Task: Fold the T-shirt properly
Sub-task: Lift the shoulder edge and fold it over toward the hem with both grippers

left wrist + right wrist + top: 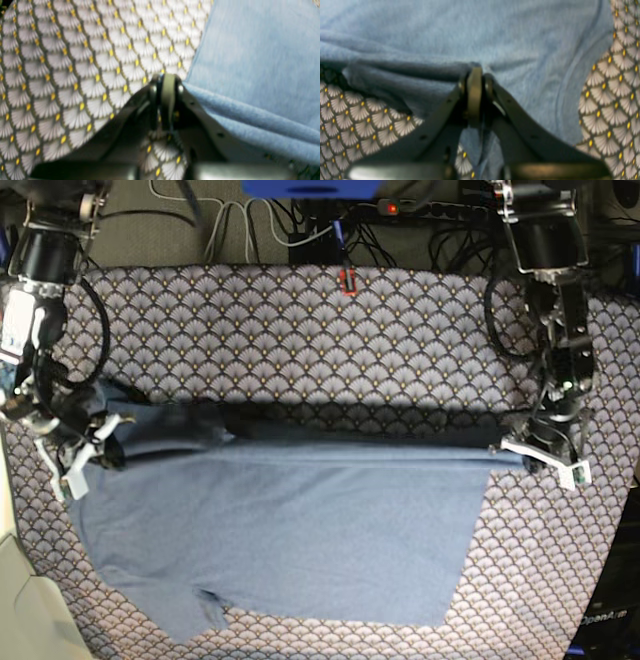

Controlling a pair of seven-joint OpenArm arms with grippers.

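Now both your hands, left hand [527,452] and right hand [97,442], pinch T-shirt [300,530] far edge, stretched taut between them for folding over desk [300,330].

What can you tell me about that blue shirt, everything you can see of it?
The T-shirt is slate-blue, soft and slightly fuzzy, like cotton. It lies spread on a cloth patterned with grey fans and yellow dots. Its far edge is lifted into a taut fold, pinched at one end by the left gripper and at the other by the right gripper. A sleeve shows at the near edge. No lettering is visible.
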